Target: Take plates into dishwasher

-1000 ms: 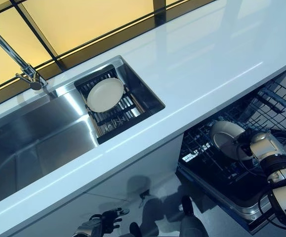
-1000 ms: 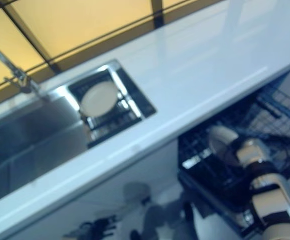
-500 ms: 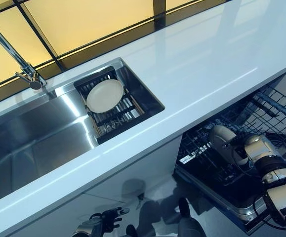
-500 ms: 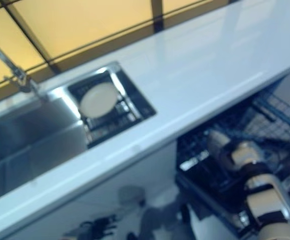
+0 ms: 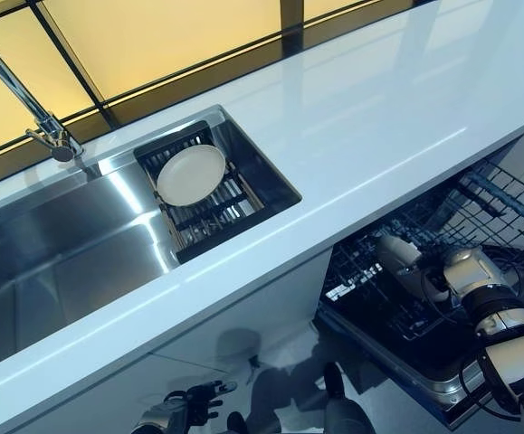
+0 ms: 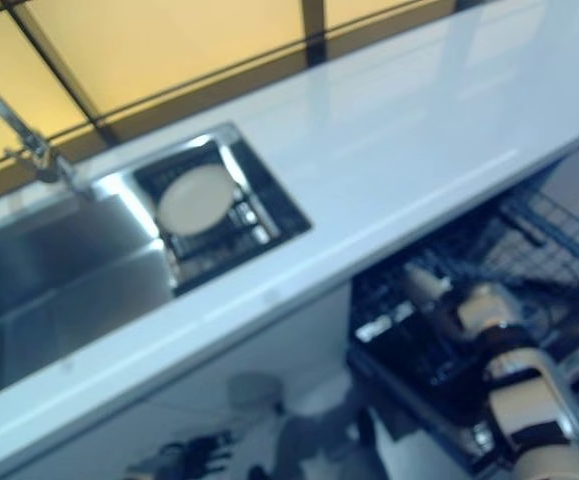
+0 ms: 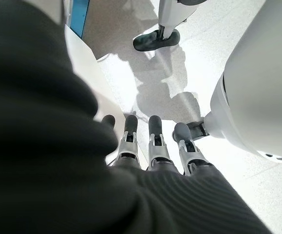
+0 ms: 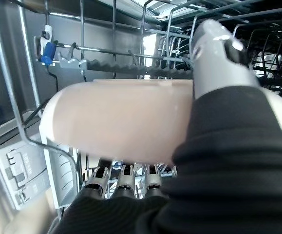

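Observation:
A cream plate [image 5: 191, 174] lies on the dark rack [image 5: 209, 212] in the sink. My right hand [image 5: 462, 273] is open around a second cream plate [image 5: 395, 257] low inside the dishwasher's wire rack [image 5: 501, 194], among the tines. In the right wrist view the plate [image 8: 116, 122] is between the thumb above it and the fingers [image 8: 123, 181] under it. My left hand [image 5: 185, 411] hangs low by the floor, open and empty, its fingers [image 7: 153, 134] relaxed.
A white countertop [image 5: 379, 108] runs across the view above the open dishwasher. The steel sink [image 5: 62, 262] has a faucet [image 5: 28, 101] at its back left. A blue clip [image 8: 48, 49] sits on the rack's wire wall.
My right hand has opened around the plate in the dishwasher rack, and the plate has turned more edge-on. The left hand and the plate in the sink have not moved.

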### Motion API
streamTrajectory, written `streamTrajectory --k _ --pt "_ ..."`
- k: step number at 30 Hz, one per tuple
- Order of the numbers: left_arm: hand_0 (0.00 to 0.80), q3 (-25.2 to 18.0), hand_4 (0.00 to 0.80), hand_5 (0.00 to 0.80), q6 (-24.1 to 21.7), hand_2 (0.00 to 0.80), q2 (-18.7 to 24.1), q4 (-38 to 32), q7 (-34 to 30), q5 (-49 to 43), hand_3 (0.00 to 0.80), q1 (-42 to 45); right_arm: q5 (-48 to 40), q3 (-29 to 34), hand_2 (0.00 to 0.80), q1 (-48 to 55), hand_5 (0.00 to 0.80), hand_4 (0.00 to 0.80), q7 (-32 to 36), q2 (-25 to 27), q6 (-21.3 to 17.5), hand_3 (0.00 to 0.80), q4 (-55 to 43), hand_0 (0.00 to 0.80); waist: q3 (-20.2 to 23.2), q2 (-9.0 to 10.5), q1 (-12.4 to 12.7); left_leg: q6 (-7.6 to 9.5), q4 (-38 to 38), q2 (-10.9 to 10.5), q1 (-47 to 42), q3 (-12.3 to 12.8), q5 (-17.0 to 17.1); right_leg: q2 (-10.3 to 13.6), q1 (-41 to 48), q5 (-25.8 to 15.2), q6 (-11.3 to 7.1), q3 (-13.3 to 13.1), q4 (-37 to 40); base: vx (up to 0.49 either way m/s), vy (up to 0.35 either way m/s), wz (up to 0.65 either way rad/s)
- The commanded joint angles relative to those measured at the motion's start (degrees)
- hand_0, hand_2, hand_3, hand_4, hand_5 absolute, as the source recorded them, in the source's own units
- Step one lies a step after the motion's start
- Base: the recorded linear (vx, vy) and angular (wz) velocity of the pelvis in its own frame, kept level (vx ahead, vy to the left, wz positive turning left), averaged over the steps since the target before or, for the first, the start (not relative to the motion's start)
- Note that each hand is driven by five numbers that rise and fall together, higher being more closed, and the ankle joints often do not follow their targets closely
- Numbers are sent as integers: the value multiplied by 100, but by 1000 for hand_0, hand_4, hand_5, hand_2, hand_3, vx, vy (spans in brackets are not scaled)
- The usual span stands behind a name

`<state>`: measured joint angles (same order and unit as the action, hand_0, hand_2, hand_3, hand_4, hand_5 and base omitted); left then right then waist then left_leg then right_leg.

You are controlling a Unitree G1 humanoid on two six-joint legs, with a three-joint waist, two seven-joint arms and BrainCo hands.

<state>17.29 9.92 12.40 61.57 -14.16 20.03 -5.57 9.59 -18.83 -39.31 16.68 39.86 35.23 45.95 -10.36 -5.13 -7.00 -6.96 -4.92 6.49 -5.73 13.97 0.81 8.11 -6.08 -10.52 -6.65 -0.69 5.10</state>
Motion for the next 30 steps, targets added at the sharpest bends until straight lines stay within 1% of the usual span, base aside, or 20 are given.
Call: streamTrajectory --k 1,8,11,14,15,18,22,23,25,27,28,30 --pt "0 177 0 0 64 0 341 119 23 42 0 -316 226 -396 0 -691 0 0 95 359 45 0 -31 0 28 455 -33 137 -8 55 -43 -192 30 32 240 180 -149 -159 -10 0 0 0" --pt "0 93 0 0 99 0 433 131 -19 -75 0 -254 234 -340 0 -808 0 0 579 1013 98 0 -468 0 104 620 -119 116 -8 88 -122 -124 37 -23 292 158 -166 -202 -10 0 0 0" --pt "0 37 0 0 91 0 502 153 -72 -149 0 -194 227 -350 0 -990 0 0 969 1607 9 0 -618 0 183 747 -174 105 -8 111 -171 -70 43 -62 323 142 -179 -232 -10 23 15 -2" --pt "0 39 0 0 52 0 529 187 -79 -168 0 -141 168 -493 0 -1273 0 0 1195 2079 -89 0 -595 0 261 853 -202 100 -8 124 -201 -39 41 -99 346 136 -181 -267 -10 35 16 -6" --pt "0 43 0 0 38 0 542 205 -71 -166 0 -120 95 -569 0 -1405 0 0 1270 2266 -140 0 -534 0 292 895 -207 97 -8 129 -212 -27 40 -111 356 133 -185 -273 -10 37 7 -11" --pt "0 58 0 0 -21 0 569 287 -39 -140 0 -82 -101 -869 0 -1821 0 0 1507 2596 -259 0 -205 0 374 999 -205 99 -8 134 -243 -8 38 -140 380 125 -183 -289 -10 46 -2 -14" --pt "0 56 0 0 -112 0 584 391 -5 -113 0 -5 -345 -1175 0 -2350 0 0 1822 2879 -571 0 489 0 480 1094 -144 108 -8 143 -280 -10 34 -153 439 138 -171 -267 -10 56 -12 -3" --pt "0 51 0 0 -135 0 588 418 10 -109 0 15 -458 -1243 0 -2457 0 0 1898 2952 -548 0 652 0 501 1121 -118 112 -8 142 -278 -18 34 -153 458 144 -166 -255 -10 49 -36 -1" --pt "0 21 0 0 -231 0 617 490 23 -98 0 76 -614 -1292 0 -2630 0 0 1868 3066 -586 0 951 0 539 1163 -70 114 -8 146 -274 -45 41 -151 486 150 -169 -217 -10 46 -41 0" --pt "0 -11 0 0 -292 0 661 552 26 -60 0 104 -713 -1414 0 -2888 0 0 1697 3152 -543 0 1219 0 576 1193 -29 110 -8 146 -259 -78 61 -155 493 144 -167 -185 -10 35 -26 2" --pt "0 -13 0 0 -306 0 665 571 39 -43 0 113 -748 -1442 0 -2995 0 0 1566 3204 -483 0 1341 0 586 1204 -11 112 -8 146 -256 -101 61 -153 504 144 -166 -170 -10 34 -37 1" --pt "0 4 0 0 -360 0 695 624 52 -9 0 132 -737 -1468 0 -3188 0 0 1252 3335 -483 0 1570 0 607 1230 30 121 -8 148 -247 -135 58 -146 527 147 -176 -134 -10 28 -47 3"
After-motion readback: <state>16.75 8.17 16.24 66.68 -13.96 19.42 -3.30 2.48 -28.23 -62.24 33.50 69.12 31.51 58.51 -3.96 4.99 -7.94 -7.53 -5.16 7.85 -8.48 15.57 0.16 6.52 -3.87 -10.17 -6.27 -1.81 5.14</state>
